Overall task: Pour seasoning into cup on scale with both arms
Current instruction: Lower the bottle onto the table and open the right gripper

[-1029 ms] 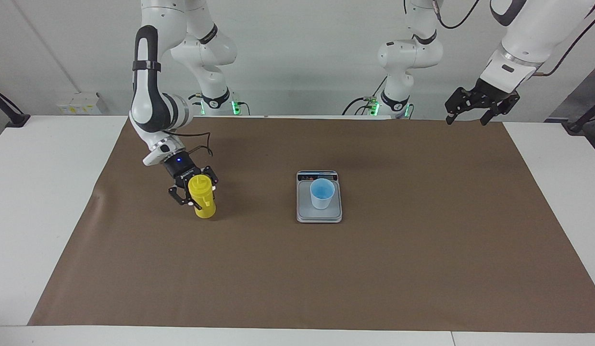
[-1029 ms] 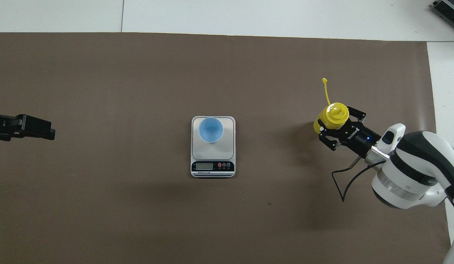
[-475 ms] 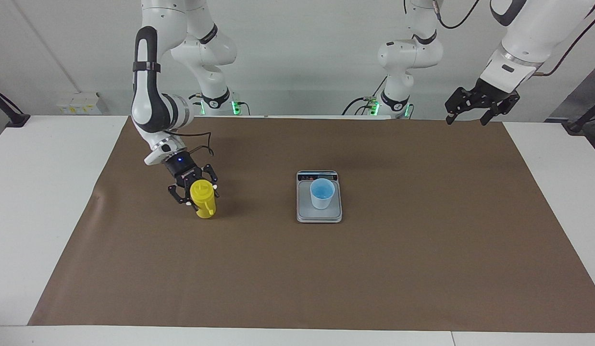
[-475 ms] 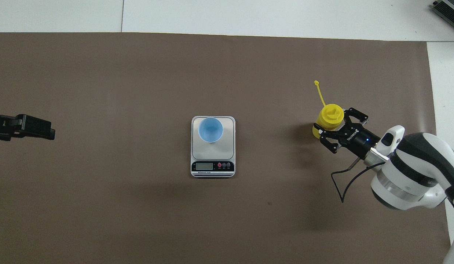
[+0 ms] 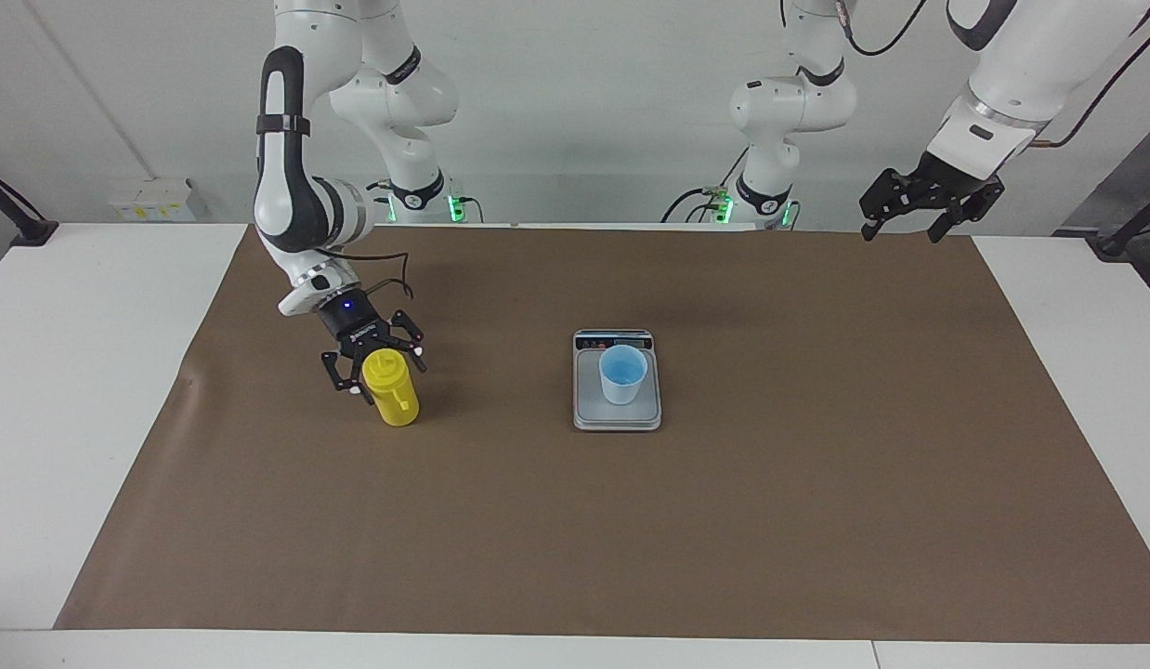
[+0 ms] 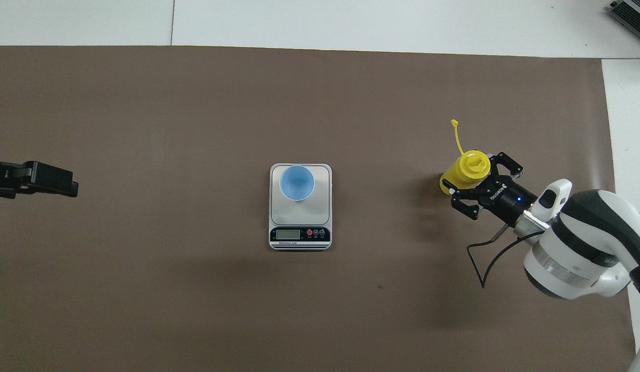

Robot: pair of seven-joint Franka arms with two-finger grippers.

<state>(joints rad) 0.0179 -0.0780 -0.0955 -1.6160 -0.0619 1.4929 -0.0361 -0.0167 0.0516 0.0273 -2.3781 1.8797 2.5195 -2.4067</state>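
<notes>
The yellow seasoning bottle (image 5: 392,395) stands upright on the brown mat toward the right arm's end of the table, its tethered cap sticking out; it also shows in the overhead view (image 6: 472,166). My right gripper (image 5: 382,376) is open, with a finger on either side of the bottle's top (image 6: 472,175). The blue cup (image 5: 622,373) stands on the silver scale (image 5: 589,411) at mid-table, and both show in the overhead view: the cup (image 6: 296,182) and the scale (image 6: 320,206). My left gripper (image 5: 900,230) is open and waits in the air over the left arm's end of the mat (image 6: 66,186).
The brown mat (image 5: 724,520) covers most of the white table. A black cable (image 6: 480,258) hangs from my right wrist above the mat. The scale's display strip (image 6: 299,234) faces the robots.
The bottle has come down a little and its tether has swung. My right gripper has opened wider around it and has drawn back slightly. The left arm has not moved.
</notes>
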